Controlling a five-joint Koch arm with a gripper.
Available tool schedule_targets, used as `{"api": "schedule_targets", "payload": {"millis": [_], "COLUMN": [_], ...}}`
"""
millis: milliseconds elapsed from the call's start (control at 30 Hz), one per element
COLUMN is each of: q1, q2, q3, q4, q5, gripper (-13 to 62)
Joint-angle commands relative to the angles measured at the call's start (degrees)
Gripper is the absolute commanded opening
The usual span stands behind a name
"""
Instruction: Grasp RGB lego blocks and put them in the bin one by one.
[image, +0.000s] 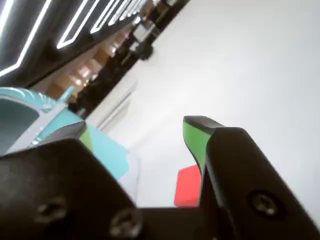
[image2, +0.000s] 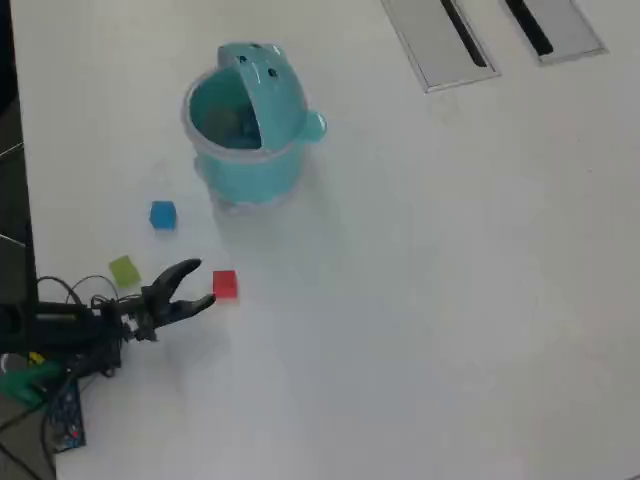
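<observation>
Three small blocks are lying on the white desk around the jaws, which are standing apart with nothing between them. In the overhead view the two dark tips are splaying toward the right of the picture, one tip pointing up and to the right, the other reaching almost to the red block. That red block is sitting just beyond the lower tip, just beside it; whether it is touching the tip cannot be told from above. In the wrist view the red block is showing low down, partly hidden behind the right-hand jaw, whose inner face is carrying a green pad.

The yellow-green block is lying behind the jaws, close beside the arm's wrist on the upper side in the overhead view, and apart from the tips. The blue block is resting further off on that same side, between the yellow-green block and the bin.

The bin is standing well beyond the jaws, up the overhead picture, with its domed lid tipped back and its mouth gaping. In the wrist view the teal bin is filling the left edge, beyond the left-hand jaw.
</observation>
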Motion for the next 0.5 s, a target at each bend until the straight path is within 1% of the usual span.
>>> {"api": "schedule_targets", "payload": {"millis": [0,100,300,467], "q1": [-0.79,-1.14,-5.01,-8.88], "q2": [3.52,3.52,3.34,3.25], "q3": [4.31,4.31,3.87,2.29], "q4": [-4.83,-3.6,-0.18,-0.09], "q5": [-7.03,-16.0,-18.11,-24.79], "gripper": [33.1,33.1,32.9,32.9]}}
